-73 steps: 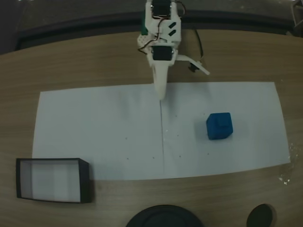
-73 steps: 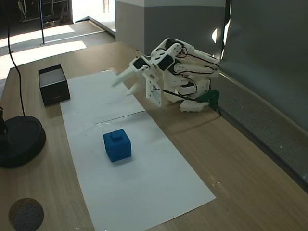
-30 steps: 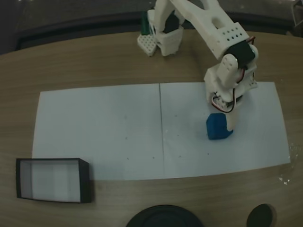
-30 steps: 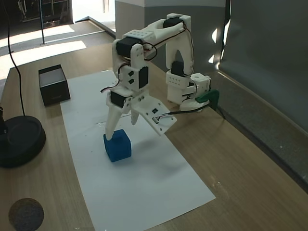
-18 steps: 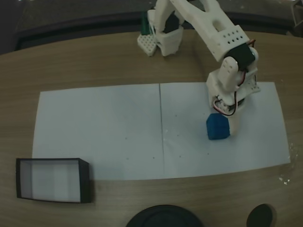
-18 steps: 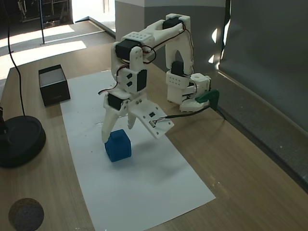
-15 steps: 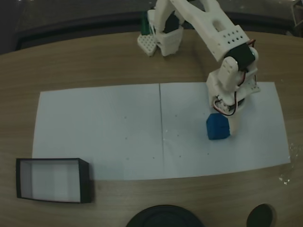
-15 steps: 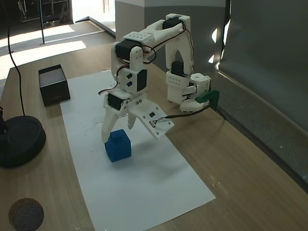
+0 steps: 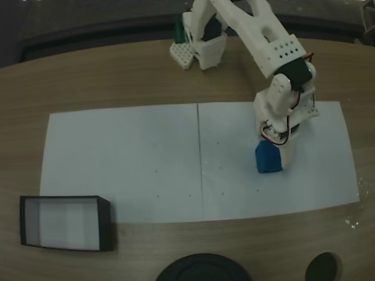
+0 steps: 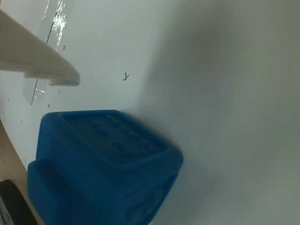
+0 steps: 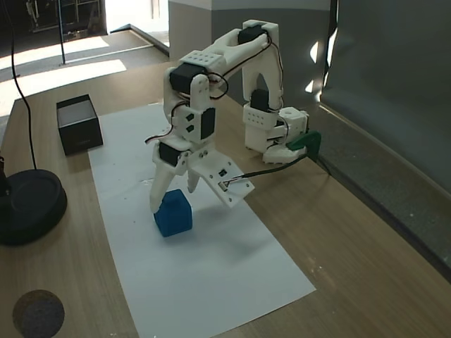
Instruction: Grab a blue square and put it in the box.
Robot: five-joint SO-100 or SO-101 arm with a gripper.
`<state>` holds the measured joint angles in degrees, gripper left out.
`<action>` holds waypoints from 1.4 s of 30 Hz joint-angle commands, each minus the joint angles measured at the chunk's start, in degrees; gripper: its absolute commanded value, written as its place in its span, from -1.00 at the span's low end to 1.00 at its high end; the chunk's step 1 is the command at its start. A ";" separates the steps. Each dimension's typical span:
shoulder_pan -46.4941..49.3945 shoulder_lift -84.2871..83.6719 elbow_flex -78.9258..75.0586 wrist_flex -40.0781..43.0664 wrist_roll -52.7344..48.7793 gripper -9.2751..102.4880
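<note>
Beside blue square (image 11: 173,213): paper sheet (image 11: 211,274)

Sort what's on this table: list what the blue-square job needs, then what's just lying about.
Needed for the job:
- blue square, on the paper, not yet gripped
- box, at the paper's lower-left corner in a fixed view
- hand, open, down around the square

Just lying about:
- white paper sheet
- large black disc
- small dark disc
</note>
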<state>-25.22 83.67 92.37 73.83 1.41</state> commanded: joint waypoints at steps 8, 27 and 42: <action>0.18 -0.79 -0.35 -1.67 0.26 -0.19; 1.93 -4.83 -5.98 0.53 0.00 -0.61; 46.76 0.62 -49.57 8.35 -10.55 -0.61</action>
<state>17.49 82.18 51.15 84.11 -8.70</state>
